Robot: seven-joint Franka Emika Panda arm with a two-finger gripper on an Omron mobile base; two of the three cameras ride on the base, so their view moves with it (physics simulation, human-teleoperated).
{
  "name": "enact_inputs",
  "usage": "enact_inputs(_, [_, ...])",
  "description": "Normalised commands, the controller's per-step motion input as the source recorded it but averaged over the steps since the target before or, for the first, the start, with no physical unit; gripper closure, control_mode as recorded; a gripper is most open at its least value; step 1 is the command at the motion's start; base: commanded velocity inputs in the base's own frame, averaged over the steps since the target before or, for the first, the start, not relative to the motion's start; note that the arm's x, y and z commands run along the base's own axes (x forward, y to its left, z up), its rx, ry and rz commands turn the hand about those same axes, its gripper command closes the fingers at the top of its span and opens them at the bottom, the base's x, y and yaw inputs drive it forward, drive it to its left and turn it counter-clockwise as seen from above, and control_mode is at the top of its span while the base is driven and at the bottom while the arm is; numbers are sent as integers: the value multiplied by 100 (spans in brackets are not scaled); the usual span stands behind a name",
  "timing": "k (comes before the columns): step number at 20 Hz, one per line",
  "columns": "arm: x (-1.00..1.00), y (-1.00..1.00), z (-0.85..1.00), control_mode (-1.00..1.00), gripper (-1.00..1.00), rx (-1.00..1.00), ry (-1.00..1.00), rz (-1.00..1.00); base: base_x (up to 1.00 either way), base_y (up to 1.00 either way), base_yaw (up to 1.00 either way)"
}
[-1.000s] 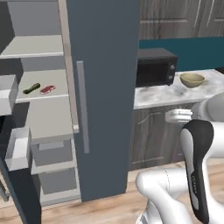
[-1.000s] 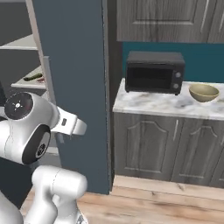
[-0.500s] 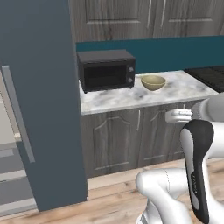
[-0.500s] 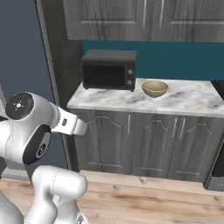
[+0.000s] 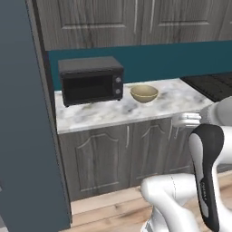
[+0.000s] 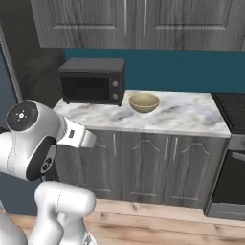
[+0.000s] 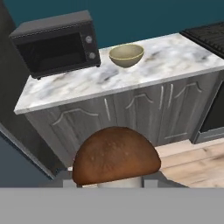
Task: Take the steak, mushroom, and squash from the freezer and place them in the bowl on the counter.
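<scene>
A brown-capped mushroom (image 7: 116, 155) sits close in the hand view, and my gripper (image 7: 114, 183) is shut on its pale stem. Beyond it the yellowish-tan bowl (image 7: 126, 55) stands upright on the marbled counter (image 7: 166, 57), to the right of the microwave. From the base cameras the bowl (image 5: 144, 93) (image 6: 144, 102) sits mid-counter (image 5: 104, 113) (image 6: 182, 115), well ahead of the arm. The freezer's dark side panel (image 5: 22, 113) fills the left. The steak and the squash are out of view.
A black microwave (image 5: 90, 80) (image 6: 92, 80) stands on the counter's left part. A dark stove (image 5: 213, 84) (image 6: 234, 103) adjoins the counter on the right. Grey wood-grain cabinets hang above and stand below. Wooden floor (image 6: 158, 225) lies in front.
The base has driven to the right: the whole scene slid from the open freezer shelves to the counter, and the bowl now sits near the middle. The arm's pose looks unchanged.
</scene>
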Motion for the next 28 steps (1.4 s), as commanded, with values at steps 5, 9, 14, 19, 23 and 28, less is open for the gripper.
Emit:
enact_inputs(5, [0,0,0,100,100,0,0,0,80,-41,0])
enact_inputs(9, [0,0,0,100,100,0,0,0,62,-51,0])
enact_inputs(14, [0,0,0,100,100,0,0,0,56,-36,3])
enact_inputs(19, [0,0,0,100,100,0,0,0,61,-3,10])
enact_inputs(23, [0,0,0,100,100,0,0,0,43,-19,18])
enact_inputs(28, [0,0,0,100,100,0,0,0,46,-43,21])
